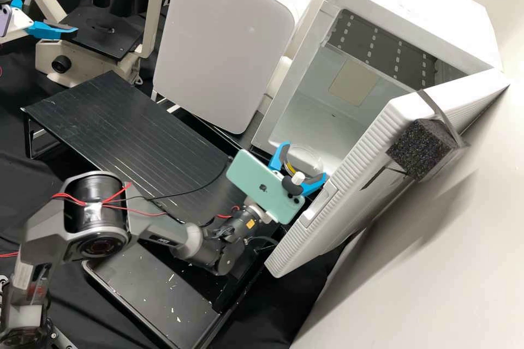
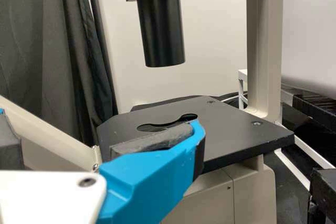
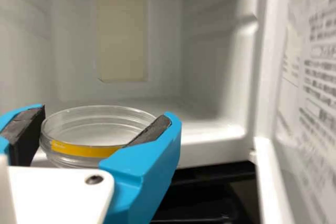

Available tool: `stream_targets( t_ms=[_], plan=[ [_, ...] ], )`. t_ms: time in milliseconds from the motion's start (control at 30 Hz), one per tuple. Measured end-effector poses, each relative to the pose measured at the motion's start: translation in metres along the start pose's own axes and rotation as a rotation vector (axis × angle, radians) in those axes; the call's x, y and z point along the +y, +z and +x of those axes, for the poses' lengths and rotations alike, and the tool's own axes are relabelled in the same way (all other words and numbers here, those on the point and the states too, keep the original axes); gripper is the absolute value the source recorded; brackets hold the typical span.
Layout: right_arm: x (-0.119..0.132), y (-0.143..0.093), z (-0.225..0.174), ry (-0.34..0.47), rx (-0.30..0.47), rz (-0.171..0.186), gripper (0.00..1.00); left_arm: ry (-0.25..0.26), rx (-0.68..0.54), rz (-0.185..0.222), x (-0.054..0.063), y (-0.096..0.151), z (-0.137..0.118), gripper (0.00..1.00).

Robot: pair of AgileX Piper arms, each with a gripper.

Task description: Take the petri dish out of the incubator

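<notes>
The right gripper [image 1: 303, 162] is at the mouth of the incubator [image 1: 415, 0]. Its two blue fingers are closed on the dish [image 1: 307, 156], one pad against each side of the rim. The separation between the pads equals the width of the dish. The dish is round, clear and close to level, with a yellow band [image 3: 86, 150] around part of its side wall. Its contents cannot be determined. The dish is located at the front opening of the incubator; whether it fully clears the sill cannot be determined.

The incubator has a white interior. A beige panel [image 1: 353, 83] is fixed to the rear wall, and a dark panel [image 1: 371, 43] with rows of pale marks is in the upper part of the compartment. The door [image 1: 349, 174] is open and carries a black foam block [image 1: 417, 150] on its outer face, with a strap over it.

The left gripper [image 1: 52, 12] is beside the microscope [image 1: 153, 13], near the black stage [image 1: 103, 32]. Its fingers are spread wide, with nothing between them. A green phone [image 1: 256, 174] is mounted on the right arm behind its gripper. A black rack [image 1: 131, 131] stands between the microscope and the incubator, and a black tray [image 1: 153, 283] lies below the right arm.
</notes>
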Motion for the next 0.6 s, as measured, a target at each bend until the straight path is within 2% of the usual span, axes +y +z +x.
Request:
stream_targets(
  t_ms=[167,267,400,600],
  plan=[
    [-0.021,-0.023,-0.038,-0.012,-0.003,0.031,0.00,0.000,0.000,0.000,0.000,0.000,0.000,1.00],
    [-0.038,-0.041,-0.059,-0.037,0.000,0.018,0.00,0.000,0.000,0.000,0.000,0.000,0.000,1.00],
    [-0.061,-0.060,-0.087,-0.082,0.004,0.018,0.00,0.000,0.000,0.000,0.000,0.000,0.000,1.00],
    [-0.088,-0.084,-0.128,-0.124,0.030,-0.019,0.00,0.000,0.000,0.000,0.000,0.000,0.000,1.00]
  ],
)
